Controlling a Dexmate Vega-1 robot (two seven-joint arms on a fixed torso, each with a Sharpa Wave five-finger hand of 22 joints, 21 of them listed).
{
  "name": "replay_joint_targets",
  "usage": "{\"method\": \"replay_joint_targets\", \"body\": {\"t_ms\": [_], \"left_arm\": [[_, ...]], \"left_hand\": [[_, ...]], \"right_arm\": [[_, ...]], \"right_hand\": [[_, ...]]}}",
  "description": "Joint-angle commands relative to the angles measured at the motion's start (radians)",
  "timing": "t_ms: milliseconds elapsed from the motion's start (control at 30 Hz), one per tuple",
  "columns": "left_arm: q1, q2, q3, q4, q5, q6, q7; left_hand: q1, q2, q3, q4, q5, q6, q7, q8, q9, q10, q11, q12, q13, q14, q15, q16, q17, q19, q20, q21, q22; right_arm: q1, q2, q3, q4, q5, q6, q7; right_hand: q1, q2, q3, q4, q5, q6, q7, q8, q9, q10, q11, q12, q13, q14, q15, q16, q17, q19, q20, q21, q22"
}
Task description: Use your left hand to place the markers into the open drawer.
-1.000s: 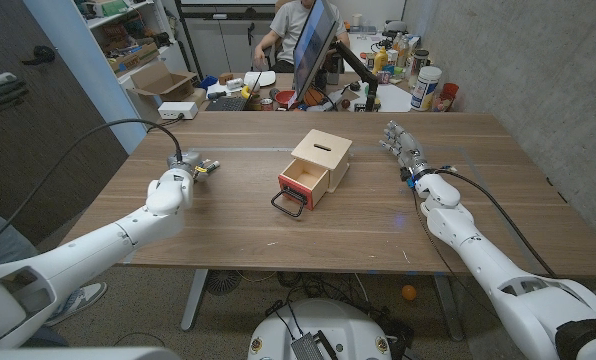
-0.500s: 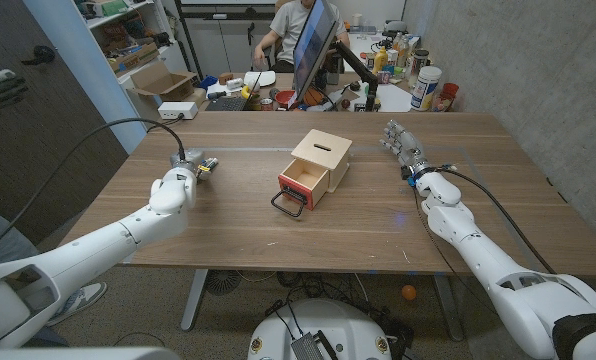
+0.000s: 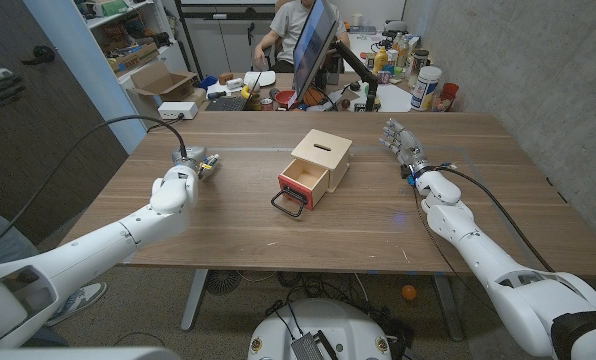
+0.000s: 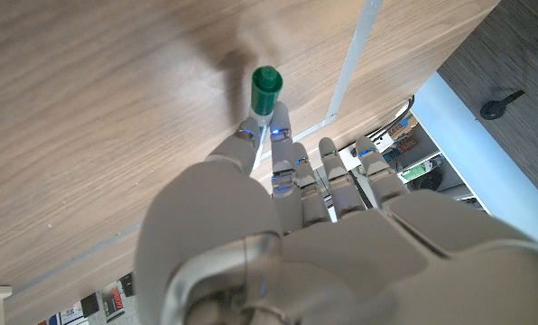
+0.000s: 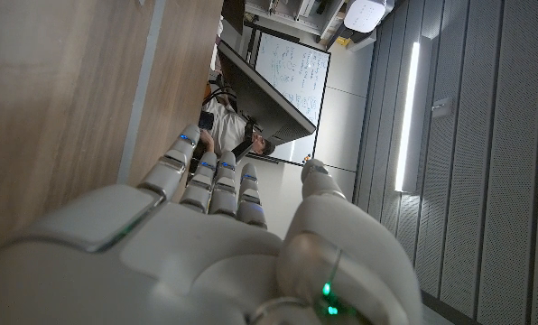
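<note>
The table [image 3: 248, 220] is showing brown wood with lines in it, smooth and a little shiny. The small drawer box [image 3: 323, 160] is looking like pale, plain wood, with a dark handle [image 3: 288, 204]. The marker's green cap [image 4: 265, 88] is looking like smooth plastic. The left hand [image 4: 287, 226] is showing smooth, matt white plastic.
</note>
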Motion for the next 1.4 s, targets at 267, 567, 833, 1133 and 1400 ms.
{"method": "replay_joint_targets", "body": {"t_ms": [267, 567, 833, 1133, 1400], "left_arm": [[0.036, 0.025, -0.04, -0.115, -0.013, -0.02, 0.028], [0.047, 0.028, -0.062, -0.156, -0.021, -0.036, 0.03], [0.069, 0.026, -0.103, -0.2, -0.076, -0.052, 0.027], [0.08, 0.067, -0.128, -0.277, -0.1, -0.081, -0.013], [0.073, 0.103, -0.154, -0.334, -0.148, -0.123, -0.087]], "left_hand": [[0.047, 0.03, -0.005, 0.004, 0.007, 0.064, -0.061, -0.003, 0.031, 0.003, 0.007, -0.005, 0.004, 0.005, 0.007, -0.003, 0.002, 0.005, 0.002, -0.001, 0.004], [0.05, 0.031, -0.008, 0.004, 0.008, 0.063, -0.056, -0.005, 0.036, 0.005, 0.009, -0.007, 0.005, 0.007, 0.011, -0.003, 0.002, 0.005, 0.002, -0.001, 0.004], [0.053, 0.032, -0.011, 0.004, 0.009, 0.062, -0.054, -0.007, 0.04, 0.005, 0.014, -0.009, 0.005, 0.007, 0.014, -0.004, 0.002, 0.004, 0.005, -0.002, 0.005], [0.056, 0.033, -0.014, 0.005, 0.009, 0.062, -0.051, -0.009, 0.046, 0.007, 0.016, -0.012, 0.006, 0.008, 0.017, -0.005, 0.002, 0.003, 0.006, -0.003, 0.005], [0.059, 0.035, -0.017, 0.006, 0.01, 0.06, -0.051, -0.011, 0.051, 0.001, 0.016, -0.016, 0.006, 0.004, 0.019, -0.008, 0.002, -0.002, 0.007, -0.005, 0.005]], "right_arm": [[-0.018, -0.001, 0.002, -0.032, 0.002, 0.006, -0.009], [-0.025, 0.0, 0.001, -0.043, 0.005, 0.008, -0.013], [-0.029, -0.001, 0.001, -0.055, 0.007, 0.01, -0.019], [-0.025, 0.003, 0.0, -0.056, 0.007, 0.017, -0.023], [-0.027, 0.006, 0.003, -0.056, 0.012, 0.025, -0.025]], "right_hand": [[-0.006, 0.0, 0.003, -0.004, 0.005, 0.006, -0.003, 0.003, 0.002, 0.002, -0.001, 0.003, 0.004, 0.004, 0.001, -0.005, 0.0, 0.001, 0.002, 0.001, 0.005], [-0.006, 0.0, 0.003, -0.004, 0.005, 0.005, -0.004, 0.002, 0.002, 0.003, 0.0, 0.003, 0.004, 0.004, 0.001, -0.005, 0.0, 0.001, 0.002, 0.001, 0.005], [-0.006, 0.001, 0.003, -0.004, 0.005, 0.004, -0.004, 0.002, 0.002, 0.002, 0.0, 0.003, 0.004, 0.003, 0.001, -0.005, 0.0, 0.001, 0.002, 0.001, 0.005], [-0.007, 0.001, 0.003, -0.004, 0.005, 0.005, -0.003, 0.002, 0.002, 0.002, 0.0, 0.003, 0.004, 0.003, 0.0, -0.005, 0.0, 0.0, 0.003, 0.0, 0.005], [-0.006, 0.0, 0.003, -0.004, 0.005, 0.005, -0.003, 0.002, 0.002, 0.002, -0.001, 0.003, 0.004, 0.003, 0.001, -0.006, 0.0, -0.001, 0.003, 0.0, 0.005]]}}
